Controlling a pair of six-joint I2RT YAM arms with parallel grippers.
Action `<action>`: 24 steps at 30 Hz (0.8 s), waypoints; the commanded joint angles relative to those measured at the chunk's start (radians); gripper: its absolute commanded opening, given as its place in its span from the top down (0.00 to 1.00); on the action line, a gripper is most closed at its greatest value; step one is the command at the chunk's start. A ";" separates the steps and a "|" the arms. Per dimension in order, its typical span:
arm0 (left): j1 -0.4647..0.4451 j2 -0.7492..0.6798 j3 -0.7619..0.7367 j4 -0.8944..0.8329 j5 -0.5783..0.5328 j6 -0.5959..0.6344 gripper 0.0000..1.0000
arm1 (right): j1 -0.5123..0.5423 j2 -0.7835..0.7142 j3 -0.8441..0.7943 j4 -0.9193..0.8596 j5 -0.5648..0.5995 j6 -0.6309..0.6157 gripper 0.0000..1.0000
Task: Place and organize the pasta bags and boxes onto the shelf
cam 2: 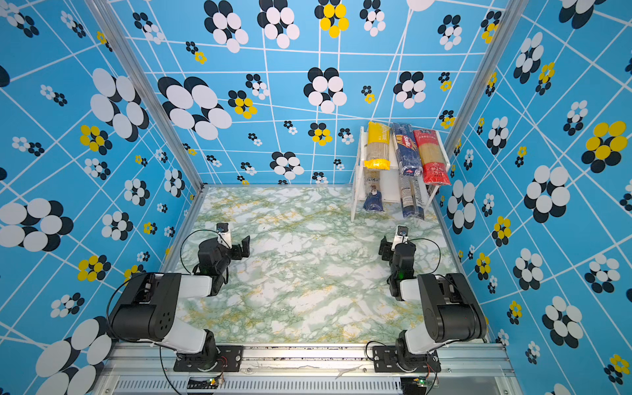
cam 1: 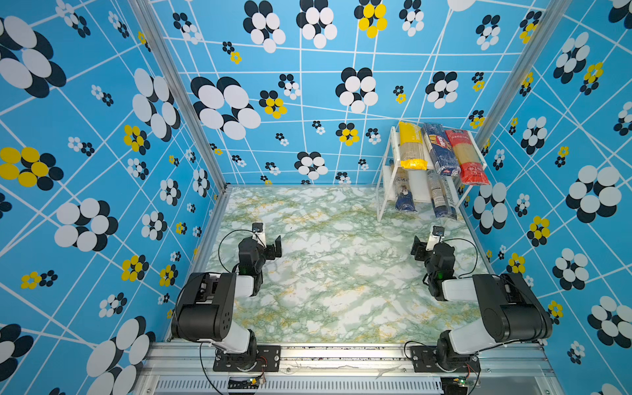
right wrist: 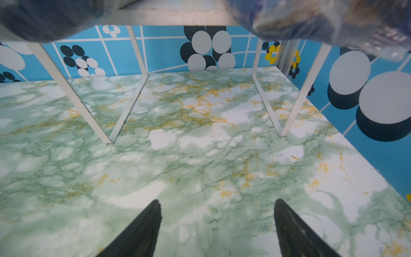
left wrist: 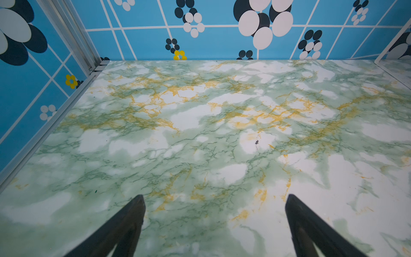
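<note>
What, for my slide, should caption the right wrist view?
Open right gripper faces the white shelf, spaghetti packs overhanging its edge.

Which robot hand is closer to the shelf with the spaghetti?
Right. The right gripper sits just in front of the shelf; the left gripper is far off, near the opposite side.

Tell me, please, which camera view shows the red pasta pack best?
The top views: in both, the red pack lies whole on the shelf's upper board, rightmost of three. The left wrist view misses it; the right wrist view shows only the shelf's legs, a board's edge and blurred lower packs.
</note>
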 commanded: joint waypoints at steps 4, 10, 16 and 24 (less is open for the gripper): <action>0.014 0.014 0.011 -0.004 -0.009 0.000 0.01 | 0.003 0.017 0.059 -0.078 -0.009 -0.012 0.17; 0.018 0.016 0.015 -0.007 -0.007 -0.003 0.01 | -0.016 0.018 0.069 -0.099 -0.044 0.002 0.06; 0.021 0.017 0.015 -0.008 -0.003 -0.004 0.01 | -0.026 0.019 0.074 -0.106 -0.060 0.008 0.01; 0.020 0.016 0.014 -0.007 -0.002 -0.003 0.01 | -0.026 0.019 0.071 -0.104 -0.060 0.005 0.01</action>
